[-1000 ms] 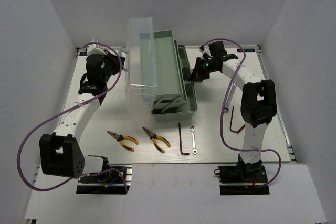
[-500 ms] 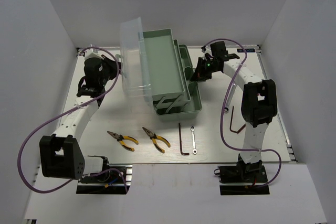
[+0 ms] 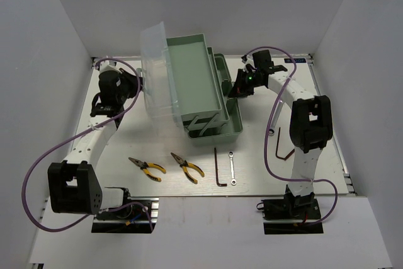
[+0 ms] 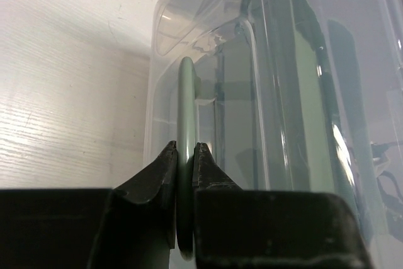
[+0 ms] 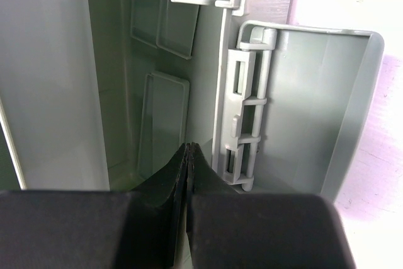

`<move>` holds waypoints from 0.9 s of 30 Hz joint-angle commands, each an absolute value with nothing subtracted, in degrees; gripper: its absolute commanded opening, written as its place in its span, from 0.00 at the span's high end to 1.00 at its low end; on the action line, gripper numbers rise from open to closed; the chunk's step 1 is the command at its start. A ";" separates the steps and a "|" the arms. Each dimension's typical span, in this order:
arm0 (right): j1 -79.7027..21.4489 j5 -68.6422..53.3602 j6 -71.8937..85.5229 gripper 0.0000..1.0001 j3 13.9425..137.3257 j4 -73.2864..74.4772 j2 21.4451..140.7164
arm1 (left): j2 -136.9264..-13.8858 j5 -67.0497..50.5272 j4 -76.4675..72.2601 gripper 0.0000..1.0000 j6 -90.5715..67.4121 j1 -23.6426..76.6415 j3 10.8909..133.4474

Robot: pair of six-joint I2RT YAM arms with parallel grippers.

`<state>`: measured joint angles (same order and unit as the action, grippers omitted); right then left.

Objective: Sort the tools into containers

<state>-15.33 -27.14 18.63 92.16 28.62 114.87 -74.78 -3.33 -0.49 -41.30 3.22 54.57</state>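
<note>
The left pincer [image 4: 184, 150] was seen clamped narrowly on the thin green handle [image 4: 186, 99] of the translucent lid [image 3: 154, 74], which was swung up and over at the upper left of the overhead view. The right pincer [image 5: 187, 148] was drawn nearly together at the right rim of the base bin [image 3: 232, 131]. Whether the rim was pinched between its fingers could not be told.

The step in hand was judged to be the opening of the toolbox, with the mint tray [image 3: 194, 80] laid bare and no tool sorted yet. Near the lower edge of the worktop [image 3: 119, 149] the yellow-handled pliers [image 3: 147, 167], a second pair [image 3: 187, 167], the black hex key [image 3: 219, 169] and a silver wrench [image 3: 232, 168] were laid in a row. The reddish-brown hex key [image 3: 281, 145] was set apart at the right, just beside the right arm. A second wrench was seen near it.

Next, the lid would need to be laid fully back and let go before a tool could be fetched. Little room was left between lid and left wall. A bare strip was left between box and tools.
</note>
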 commanded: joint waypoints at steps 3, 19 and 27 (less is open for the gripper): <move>-13.97 -21.88 16.00 1.00 89.65 34.01 115.40 | -75.06 5.97 14.58 1.00 -36.47 2.20 50.45; -13.80 -22.41 16.17 1.00 88.77 33.84 114.96 | -72.78 9.57 23.28 0.43 -39.02 0.09 52.21; -13.80 -22.59 16.17 1.00 88.51 33.66 115.05 | -70.85 11.60 29.00 0.20 -39.55 -0.97 57.12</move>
